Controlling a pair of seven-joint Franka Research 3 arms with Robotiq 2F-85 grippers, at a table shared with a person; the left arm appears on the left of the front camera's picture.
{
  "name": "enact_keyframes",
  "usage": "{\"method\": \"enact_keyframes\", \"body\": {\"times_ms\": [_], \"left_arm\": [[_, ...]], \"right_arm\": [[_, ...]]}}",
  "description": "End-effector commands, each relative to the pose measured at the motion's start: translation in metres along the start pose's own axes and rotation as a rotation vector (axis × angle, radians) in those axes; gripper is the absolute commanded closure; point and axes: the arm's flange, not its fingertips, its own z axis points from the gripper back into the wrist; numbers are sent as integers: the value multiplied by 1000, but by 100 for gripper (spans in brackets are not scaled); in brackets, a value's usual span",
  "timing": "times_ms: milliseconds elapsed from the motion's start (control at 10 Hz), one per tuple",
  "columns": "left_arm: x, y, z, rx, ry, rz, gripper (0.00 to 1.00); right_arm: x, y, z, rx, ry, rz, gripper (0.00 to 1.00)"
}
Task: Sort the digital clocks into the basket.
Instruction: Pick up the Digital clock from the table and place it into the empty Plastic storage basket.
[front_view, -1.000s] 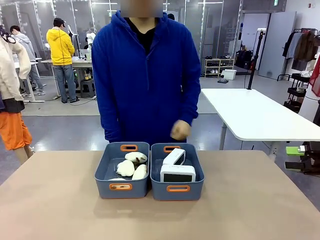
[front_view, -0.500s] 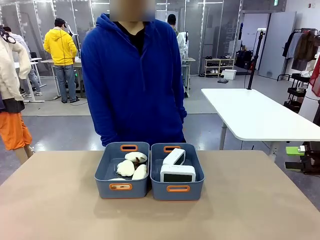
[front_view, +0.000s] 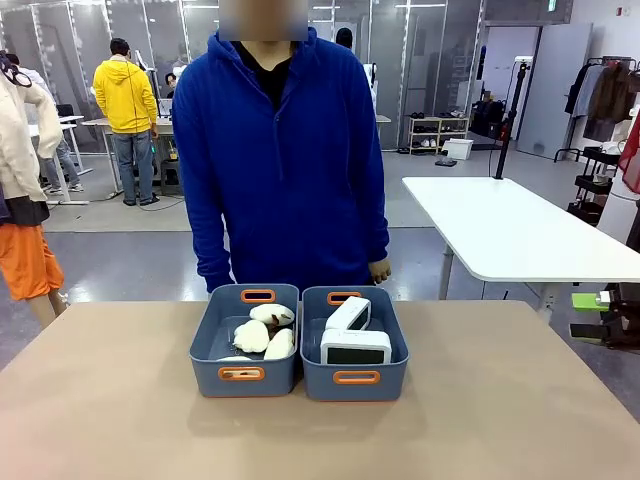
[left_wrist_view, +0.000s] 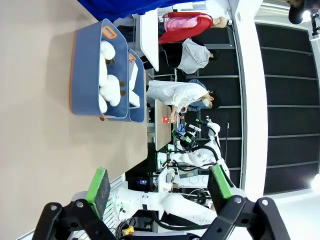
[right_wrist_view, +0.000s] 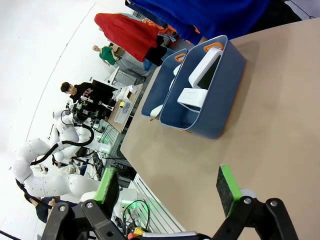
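Two white digital clocks lie in the right-hand slate-blue basket (front_view: 318, 382) at the table's middle. One clock (front_view: 356, 347) stands at the front with its dark screen facing me, and the other (front_view: 348, 314) leans behind it. The right wrist view shows the same basket (right_wrist_view: 220, 115) with both clocks (right_wrist_view: 204, 69) inside, well beyond my right gripper (right_wrist_view: 167, 192), which is open and holds nothing. My left gripper (left_wrist_view: 159, 185) is open too, far from the basket (left_wrist_view: 136, 112), where a clock (left_wrist_view: 134, 82) peeks over the rim.
A second blue tub (front_view: 203, 378) touches the basket's left side and holds cream plush toys (front_view: 262, 332). A person in a blue hoodie (front_view: 285, 150) stands at the far edge with a hand (front_view: 379, 270) hanging down. Bare tan tabletop (front_view: 500, 420) surrounds the tubs.
The person's hand, raised in front of the torso a second ago, has dropped to the side. The clocks, the tubs and both grippers have stayed where they were.
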Motion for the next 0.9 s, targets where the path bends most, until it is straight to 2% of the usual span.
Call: {"method": "enact_keyframes", "body": {"times_ms": [0,800], "left_arm": [[0,-6,1,3,-6,15,0],[0,-6,1,3,-6,15,0]], "right_arm": [[1,3,0,7,-12,8,0],[1,3,0,7,-12,8,0]]}}
